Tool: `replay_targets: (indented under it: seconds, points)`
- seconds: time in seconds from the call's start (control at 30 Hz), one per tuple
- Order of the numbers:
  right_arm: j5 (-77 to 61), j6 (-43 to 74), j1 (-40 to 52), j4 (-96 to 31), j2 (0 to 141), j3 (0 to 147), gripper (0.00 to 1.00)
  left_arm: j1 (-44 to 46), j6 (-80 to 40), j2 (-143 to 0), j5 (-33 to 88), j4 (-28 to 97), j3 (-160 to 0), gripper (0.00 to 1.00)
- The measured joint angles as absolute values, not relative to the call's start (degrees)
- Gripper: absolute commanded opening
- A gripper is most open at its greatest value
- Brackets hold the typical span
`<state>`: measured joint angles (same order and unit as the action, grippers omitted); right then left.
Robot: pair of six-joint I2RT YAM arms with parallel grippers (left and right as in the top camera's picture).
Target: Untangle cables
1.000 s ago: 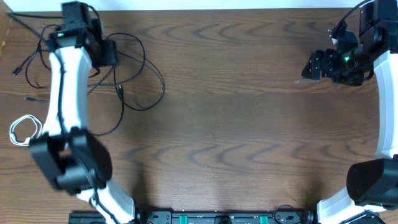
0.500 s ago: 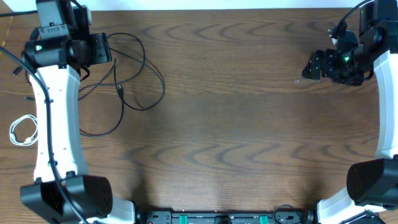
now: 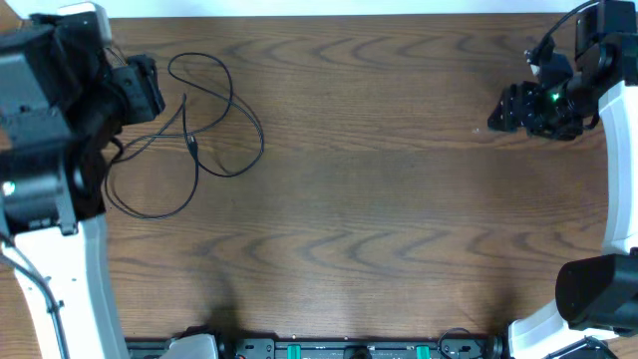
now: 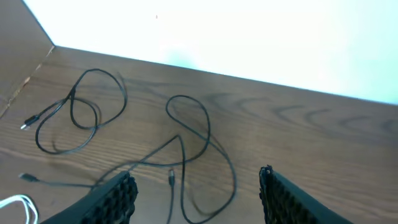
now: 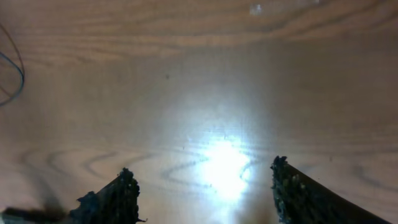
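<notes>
One black cable (image 3: 213, 112) lies in loose loops on the wooden table at the far left; in the left wrist view it (image 4: 198, 138) runs under my fingers, its plug end between them. A second black cable (image 4: 73, 116) lies looped further left, apart from the first loop; my left arm hides it overhead. A bit of the white cable (image 4: 13, 203) shows at the bottom left corner. My left gripper (image 3: 148, 88) (image 4: 196, 183) is open and empty, raised above the cables. My right gripper (image 3: 501, 108) (image 5: 202, 180) is open and empty over bare table at the far right.
The table's far edge (image 4: 205, 70) meets a bright white surface just behind the cables. The table's left edge (image 4: 25, 81) runs close to the left cable. A black cable arc (image 5: 15, 70) shows at the right wrist view's left edge.
My left arm has swung left and up toward the overhead camera, now covering the left black cable and the white cable there. The right arm has hardly moved.
</notes>
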<state>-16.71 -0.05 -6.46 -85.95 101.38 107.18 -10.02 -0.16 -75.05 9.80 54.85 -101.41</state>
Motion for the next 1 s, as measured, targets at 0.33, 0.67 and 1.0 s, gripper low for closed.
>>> replay_targets:
  seconds: [0.33, 0.67, 1.0]
  points:
    - [-16.7, -0.1, -6.5, -86.1, 95.8, 107.0, 0.73, -10.0, -3.1, -72.1, 12.9, 56.8, -101.4, 0.72]
    - [-16.7, -0.1, -6.5, -87.1, 78.6, 107.0, 0.85, -10.0, -3.2, -72.1, 15.1, 60.9, -101.4, 0.77]
    - [-14.4, -0.3, -6.5, -89.1, 70.3, 107.0, 0.93, -10.0, -3.5, -72.1, 16.0, 64.0, -101.4, 0.99]
